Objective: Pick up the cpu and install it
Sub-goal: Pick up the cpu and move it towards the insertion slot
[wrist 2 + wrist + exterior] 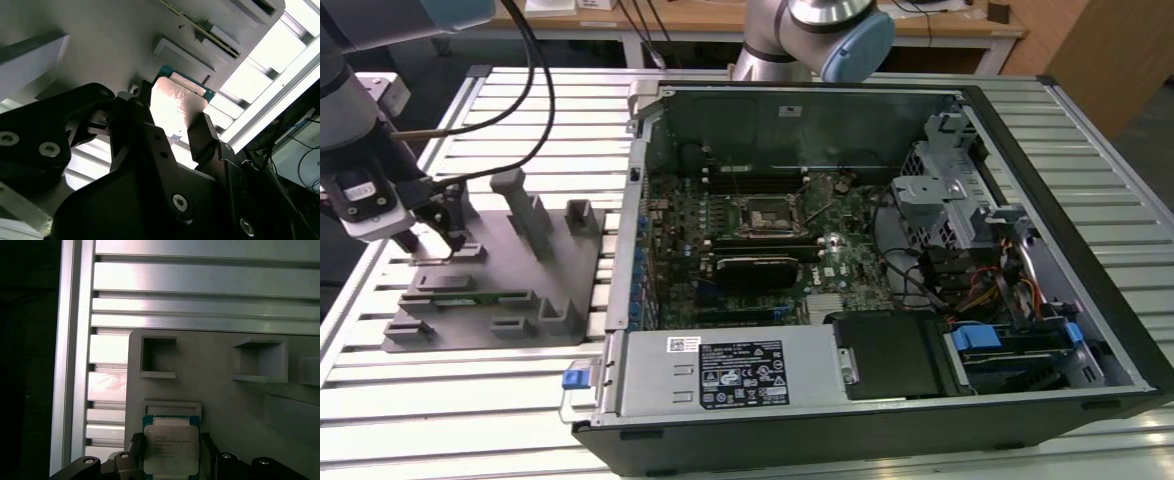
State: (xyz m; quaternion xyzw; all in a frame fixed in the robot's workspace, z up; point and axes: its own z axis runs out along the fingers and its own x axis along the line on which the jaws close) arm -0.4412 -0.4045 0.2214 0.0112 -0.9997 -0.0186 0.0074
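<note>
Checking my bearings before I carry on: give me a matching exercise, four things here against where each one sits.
1 cpu
2 hand
3 socket frame
4 blue tab

a on the motherboard in the case
b between the hand's fingers
c beside the silver box
d over the tray, at the cpu

Pairs: 1-b; 2-d; 3-a; 4-c
</note>
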